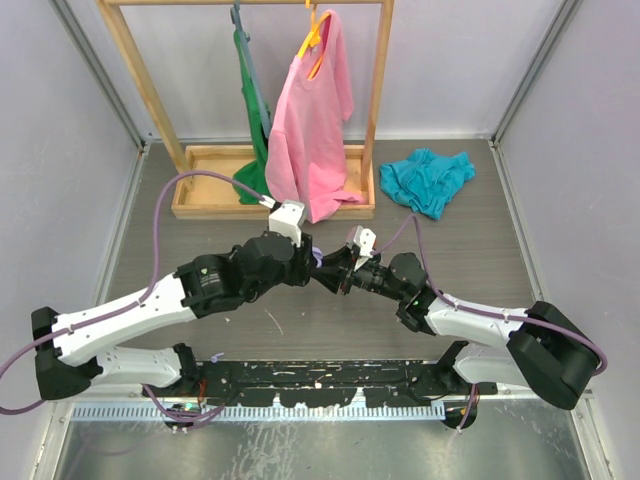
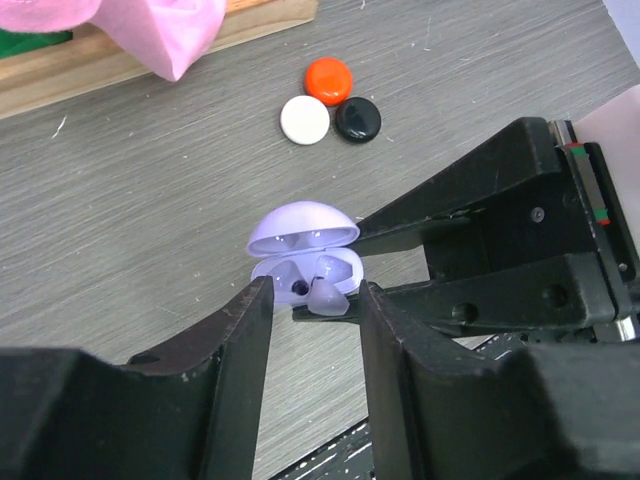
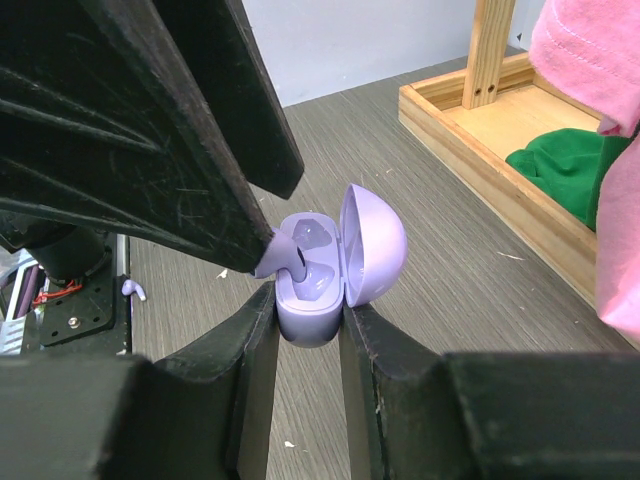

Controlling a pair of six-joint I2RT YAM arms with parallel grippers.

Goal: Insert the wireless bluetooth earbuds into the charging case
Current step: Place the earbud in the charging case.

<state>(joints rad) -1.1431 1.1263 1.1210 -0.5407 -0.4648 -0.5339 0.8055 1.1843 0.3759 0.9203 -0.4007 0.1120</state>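
Observation:
The lilac charging case (image 3: 320, 270) stands open with its lid up, and my right gripper (image 3: 308, 305) is shut on its base, well above the table. A lilac earbud (image 3: 283, 258) sits with its stem in a socket of the case. It leans against one fingertip of my left gripper (image 2: 315, 290), whose fingers stand apart with a gap on the earbud's other side. In the left wrist view the case (image 2: 300, 235) and earbud (image 2: 328, 297) lie just past my fingertips. A second lilac earbud (image 3: 133, 289) lies on the table. In the top view both grippers meet mid-table (image 1: 318, 265).
Round red (image 2: 328, 80), white (image 2: 305, 120) and black (image 2: 357, 119) closed cases lie together beyond the lilac case. A wooden clothes rack base (image 1: 275, 180) with pink and green garments stands at the back. A teal cloth (image 1: 428, 180) lies at back right.

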